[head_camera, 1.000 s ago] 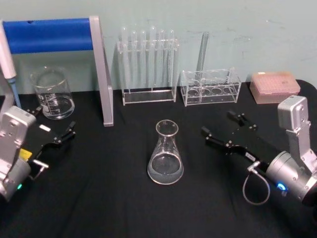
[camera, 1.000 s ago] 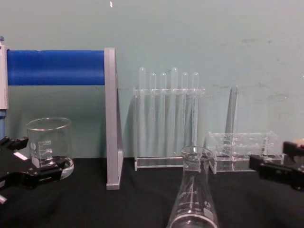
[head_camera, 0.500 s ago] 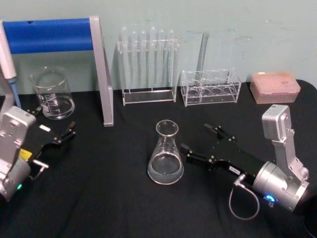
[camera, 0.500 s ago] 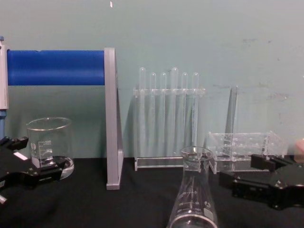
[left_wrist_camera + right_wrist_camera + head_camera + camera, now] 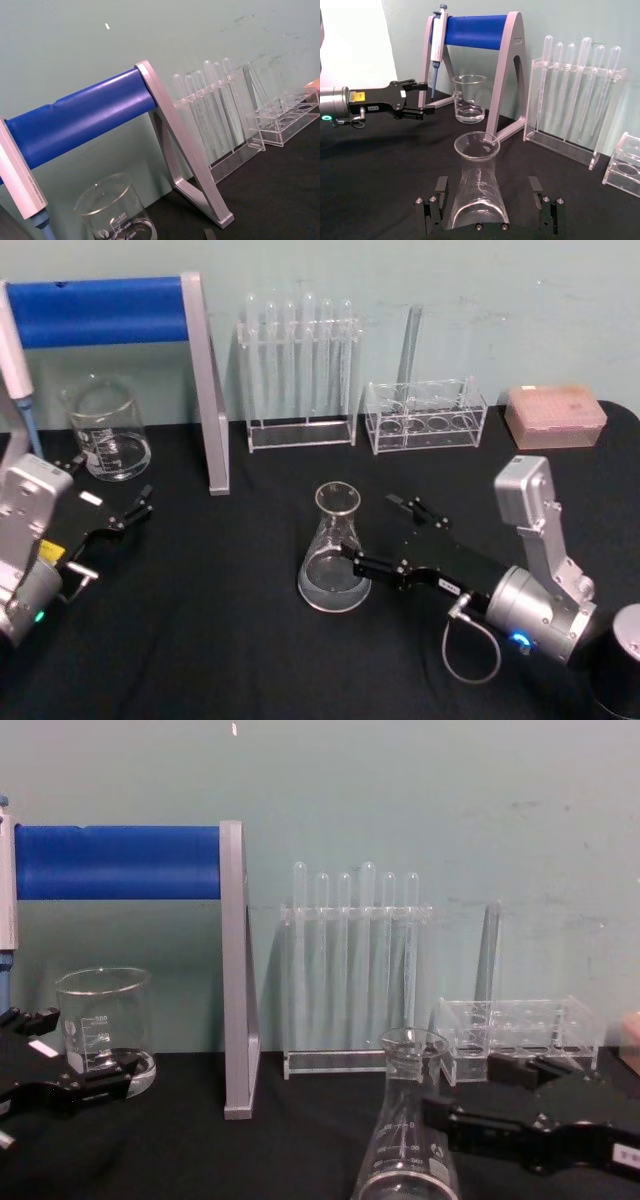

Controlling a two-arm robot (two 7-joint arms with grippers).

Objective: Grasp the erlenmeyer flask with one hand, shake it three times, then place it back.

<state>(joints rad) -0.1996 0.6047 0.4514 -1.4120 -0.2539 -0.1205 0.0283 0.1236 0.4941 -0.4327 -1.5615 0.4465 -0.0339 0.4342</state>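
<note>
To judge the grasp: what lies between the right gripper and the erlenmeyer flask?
Nothing. In the right wrist view the erlenmeyer flask stands just ahead of the open fingers of the right gripper, not yet clamped. The left gripper rests aside.

The beaker (image 5: pixel 112 212) bears white scale figures, of which 500 and 400 can be read; the white marks on the flask (image 5: pixel 405 1145), the yellow label (image 5: pixel 360 95) on the left gripper (image 5: pixel 421 99) and the white label (image 5: pixel 628 1155) on the right gripper (image 5: pixel 368 530) are too small to read.

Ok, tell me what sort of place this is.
Probably a lab bench: a flask just ahead of the right gripper's open jaws, a test-tube rack, and a beaker by a pipette stand.
</note>
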